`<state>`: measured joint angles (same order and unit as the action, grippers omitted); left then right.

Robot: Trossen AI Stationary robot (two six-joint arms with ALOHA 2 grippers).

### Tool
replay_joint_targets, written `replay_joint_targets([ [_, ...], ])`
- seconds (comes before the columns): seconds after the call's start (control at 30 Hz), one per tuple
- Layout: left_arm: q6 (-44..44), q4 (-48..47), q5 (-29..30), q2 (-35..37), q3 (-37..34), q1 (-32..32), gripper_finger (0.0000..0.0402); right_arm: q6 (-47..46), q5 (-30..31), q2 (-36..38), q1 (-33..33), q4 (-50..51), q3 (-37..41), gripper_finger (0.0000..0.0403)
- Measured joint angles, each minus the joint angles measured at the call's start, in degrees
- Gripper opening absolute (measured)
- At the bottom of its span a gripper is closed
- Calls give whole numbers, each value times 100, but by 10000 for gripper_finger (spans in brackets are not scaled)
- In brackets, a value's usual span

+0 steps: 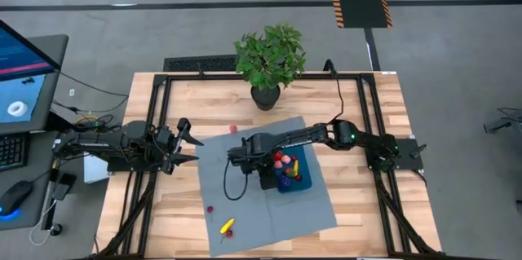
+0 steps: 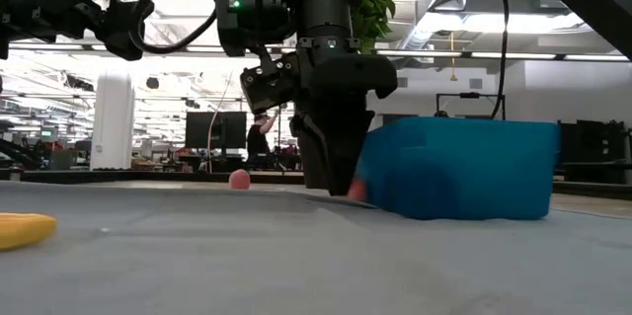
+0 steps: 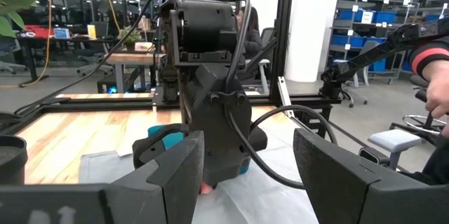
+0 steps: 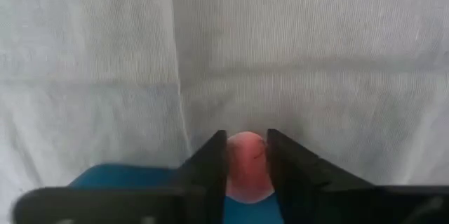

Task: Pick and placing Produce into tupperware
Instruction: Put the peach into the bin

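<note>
The blue tupperware (image 1: 303, 180) sits on the grey-blue mat (image 1: 253, 215) and holds several red, yellow and purple-blue toy pieces (image 1: 285, 165). My right gripper (image 1: 263, 172) points down at the container's left side, shut on a pink toy piece (image 4: 247, 161). In the low view the gripper (image 2: 334, 182) stands low over the mat next to the container wall (image 2: 459, 167). A yellow piece (image 1: 227, 226) and a small red piece (image 1: 210, 209) lie on the mat. A pink piece (image 1: 232, 129) lies on the wood. My left gripper (image 1: 189, 147) waits open at the mat's left edge. My right gripper pinches the pink toy piece (image 4: 247, 155) between its two fingers (image 4: 214, 157), coming from above and pointing down. The piece sits just outside the container's left wall, at about mat height (image 2: 355, 190). Whether it rests on the mat or is lifted, I cannot tell.
A potted green plant (image 1: 271, 56) stands at the table's far edge. A black frame (image 1: 155, 89) runs around the wooden table top. The right arm's cable (image 1: 232, 180) loops over the mat to the left of the container. A monitor and a mouse are off the table's left side.
</note>
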<state>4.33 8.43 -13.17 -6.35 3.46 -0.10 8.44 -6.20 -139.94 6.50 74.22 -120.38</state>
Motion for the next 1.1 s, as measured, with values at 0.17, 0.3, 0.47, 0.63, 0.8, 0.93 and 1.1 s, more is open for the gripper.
replay_joint_targets([
  [0.17,-2,4,0,-1,0,0,210,12,23,0,0,213,-1,73],
  [0.3,-4,4,0,0,0,0,210,90,26,0,18,80,-2,63],
  [0.47,-6,4,0,0,0,1,210,103,26,0,15,32,-269,64],
  [0.63,-54,4,0,0,0,1,210,243,26,0,13,-83,-704,65],
  [0.8,-52,-3,0,0,0,0,210,349,-25,0,-25,-255,-1259,65],
  [0.93,-43,-96,0,0,0,0,210,499,-526,154,-72,-681,-1360,65],
  [1.1,-54,-95,-136,0,0,-84,210,521,-1208,450,-224,-1140,-1320,65],
])
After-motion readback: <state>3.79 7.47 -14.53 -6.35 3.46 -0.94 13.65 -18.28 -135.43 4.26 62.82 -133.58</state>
